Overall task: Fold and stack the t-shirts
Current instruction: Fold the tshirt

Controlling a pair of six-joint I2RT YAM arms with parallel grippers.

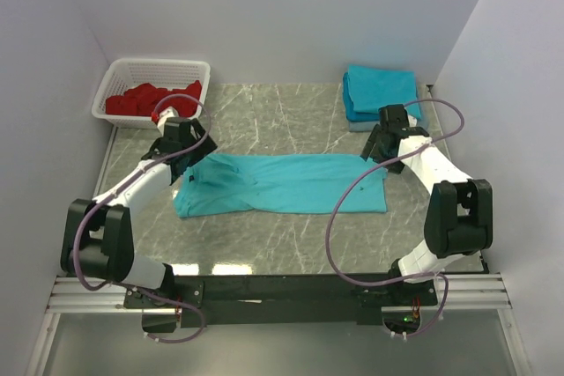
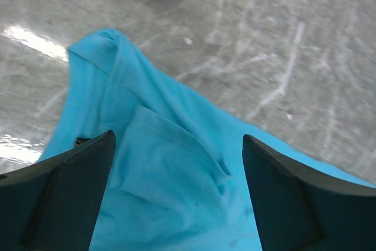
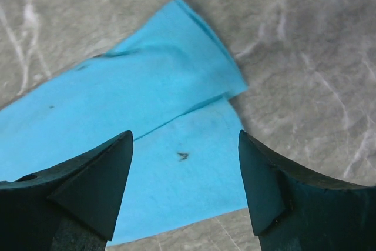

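Observation:
A turquoise t-shirt (image 1: 282, 184) lies folded lengthwise into a long strip across the middle of the table. My left gripper (image 1: 189, 163) hangs open just above its rumpled left end (image 2: 170, 168), nothing between the fingers. My right gripper (image 1: 381, 149) hangs open over the strip's flat right end (image 3: 176, 145), where a folded layer overlaps; it holds nothing. A stack of folded turquoise t-shirts (image 1: 379, 94) rests at the back right of the table.
A white basket (image 1: 132, 72) holding red cloth stands at the back left corner. White walls close in the table on both sides and behind. Purple cables loop from both arms over the table's front half.

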